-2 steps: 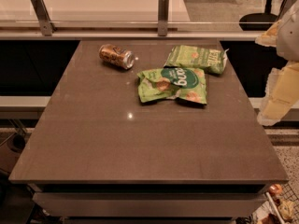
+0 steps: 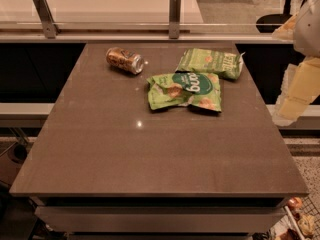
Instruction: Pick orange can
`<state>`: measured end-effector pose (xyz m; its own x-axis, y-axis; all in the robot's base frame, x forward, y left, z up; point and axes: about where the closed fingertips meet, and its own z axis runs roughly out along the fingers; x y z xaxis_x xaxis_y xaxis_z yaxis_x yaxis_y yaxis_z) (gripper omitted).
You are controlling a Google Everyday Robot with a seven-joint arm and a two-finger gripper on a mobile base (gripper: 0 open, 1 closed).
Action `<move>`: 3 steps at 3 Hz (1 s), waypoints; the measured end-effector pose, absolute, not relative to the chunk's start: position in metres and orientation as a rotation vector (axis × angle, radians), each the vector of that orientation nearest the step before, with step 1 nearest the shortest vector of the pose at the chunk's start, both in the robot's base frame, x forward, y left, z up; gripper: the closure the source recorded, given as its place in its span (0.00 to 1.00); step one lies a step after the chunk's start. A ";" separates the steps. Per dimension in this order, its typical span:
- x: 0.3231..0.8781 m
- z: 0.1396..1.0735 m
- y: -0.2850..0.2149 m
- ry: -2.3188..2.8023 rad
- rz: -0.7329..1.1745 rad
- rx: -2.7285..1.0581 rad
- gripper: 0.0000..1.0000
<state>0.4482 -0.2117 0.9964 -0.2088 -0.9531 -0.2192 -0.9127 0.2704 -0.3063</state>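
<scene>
The orange can (image 2: 125,60) lies on its side at the back left of the brown table (image 2: 150,154), its silver end facing right. My gripper (image 2: 298,90) is a pale shape at the right edge of the view. It hangs beyond the table's right side, far from the can and apart from everything on the table.
Two green snack bags lie right of the can: one (image 2: 186,90) near the middle, one (image 2: 210,62) behind it. A rail with metal posts (image 2: 174,15) runs along the table's back edge. An office chair (image 2: 280,14) stands at the far right.
My gripper at the right edge has shifted slightly upward. The can and the bags have not moved.
</scene>
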 end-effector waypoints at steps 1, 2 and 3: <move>0.471 1.013 -0.202 2.179 -0.178 -1.680 0.00; 0.503 1.032 -0.185 2.201 -0.170 -1.630 0.00; 0.545 1.039 -0.156 2.228 -0.173 -1.550 0.00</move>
<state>0.5447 -0.1560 1.0386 -0.2910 -0.9188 -0.2665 -0.8666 0.3712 -0.3335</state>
